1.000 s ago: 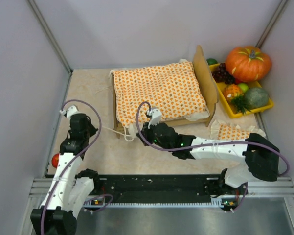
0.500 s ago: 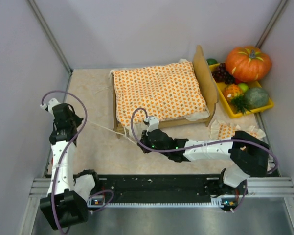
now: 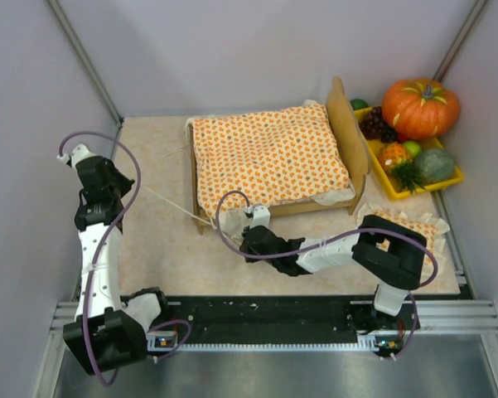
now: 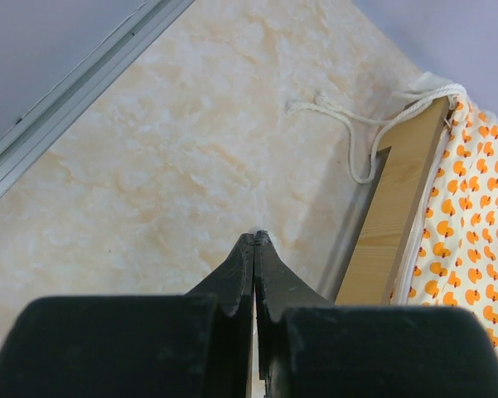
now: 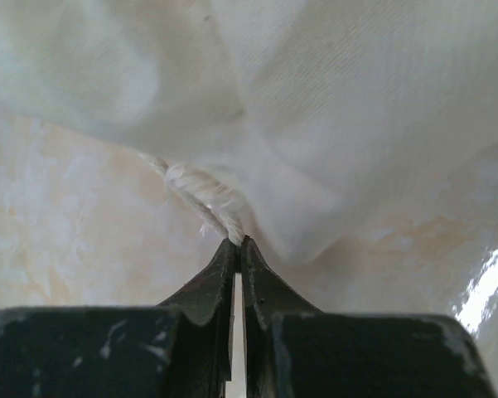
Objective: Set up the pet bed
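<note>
The pet bed point(image 3: 345, 124) stands at the back middle, with its light-wood frame and tall rounded headboard on the right. The orange-dotted bedspread point(image 3: 269, 156) covers it. My left gripper point(image 3: 126, 192) is left of the bed, shut on a white cord point(image 3: 170, 205) that runs taut to the bed's near-left corner. In the left wrist view the fingertips point(image 4: 254, 235) are closed, with the wooden side rail point(image 4: 394, 224) to the right. My right gripper point(image 3: 245, 241) is just in front of the bed, shut on a frayed white cord point(image 5: 200, 193) below white fabric point(image 5: 340, 99).
The small orange-dotted pillow point(image 3: 398, 225) lies on the table at the right. A yellow tray point(image 3: 387, 187) with a pumpkin point(image 3: 420, 106) and fruit stands at the back right. Another loose cord point(image 4: 348, 133) hangs at the bed's far-left corner. Grey walls enclose the table.
My left arm has swung back and to the left, drawing its cord taut from the bed corner. My right gripper has moved down and slightly nearer, away from the bed's front.
</note>
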`<state>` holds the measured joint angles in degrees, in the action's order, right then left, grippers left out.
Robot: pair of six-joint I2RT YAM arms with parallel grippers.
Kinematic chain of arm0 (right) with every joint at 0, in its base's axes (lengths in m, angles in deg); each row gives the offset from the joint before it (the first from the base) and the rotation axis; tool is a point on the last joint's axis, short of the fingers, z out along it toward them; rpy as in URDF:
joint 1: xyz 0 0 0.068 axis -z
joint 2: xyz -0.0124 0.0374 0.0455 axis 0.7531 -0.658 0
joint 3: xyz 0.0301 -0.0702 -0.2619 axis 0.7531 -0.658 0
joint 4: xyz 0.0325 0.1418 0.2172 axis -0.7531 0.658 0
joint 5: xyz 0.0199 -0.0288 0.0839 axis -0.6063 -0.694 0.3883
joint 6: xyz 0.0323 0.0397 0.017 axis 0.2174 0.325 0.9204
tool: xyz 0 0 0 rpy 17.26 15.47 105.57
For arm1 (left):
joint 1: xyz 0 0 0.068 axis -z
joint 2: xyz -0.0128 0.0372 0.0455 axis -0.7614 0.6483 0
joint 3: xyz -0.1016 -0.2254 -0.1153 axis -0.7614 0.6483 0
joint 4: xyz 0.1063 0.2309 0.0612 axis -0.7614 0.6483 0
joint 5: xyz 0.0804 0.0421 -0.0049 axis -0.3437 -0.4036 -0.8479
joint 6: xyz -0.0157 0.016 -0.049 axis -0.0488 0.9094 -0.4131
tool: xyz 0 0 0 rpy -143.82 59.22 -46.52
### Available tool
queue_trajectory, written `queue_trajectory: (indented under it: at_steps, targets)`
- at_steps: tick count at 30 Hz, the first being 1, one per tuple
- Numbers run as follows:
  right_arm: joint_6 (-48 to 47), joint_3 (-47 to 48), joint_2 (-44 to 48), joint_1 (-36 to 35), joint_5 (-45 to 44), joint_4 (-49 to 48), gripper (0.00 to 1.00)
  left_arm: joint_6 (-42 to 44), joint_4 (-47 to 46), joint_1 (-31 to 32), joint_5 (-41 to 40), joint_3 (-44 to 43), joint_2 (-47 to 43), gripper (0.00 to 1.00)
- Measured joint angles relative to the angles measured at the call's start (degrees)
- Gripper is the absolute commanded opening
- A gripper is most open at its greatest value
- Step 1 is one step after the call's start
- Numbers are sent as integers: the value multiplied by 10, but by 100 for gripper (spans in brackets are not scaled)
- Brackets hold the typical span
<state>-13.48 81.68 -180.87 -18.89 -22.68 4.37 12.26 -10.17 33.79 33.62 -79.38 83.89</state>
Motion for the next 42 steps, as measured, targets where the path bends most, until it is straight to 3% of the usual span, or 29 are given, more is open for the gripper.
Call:
queue_trajectory:
  at_steps: [16, 37, 42]
  targets:
    - [-4, 97, -109, 49, -14, -10, 0, 13, 16, -12, -2, -47, -27, 0]
    - [22, 66, -97, 47, -67, -27, 0, 34, 31, -16, 30, -83, -21, 0]
    - [-5, 52, -87, 48, -41, -42, 17, 31, 21, -19, 101, -56, -36, 0]
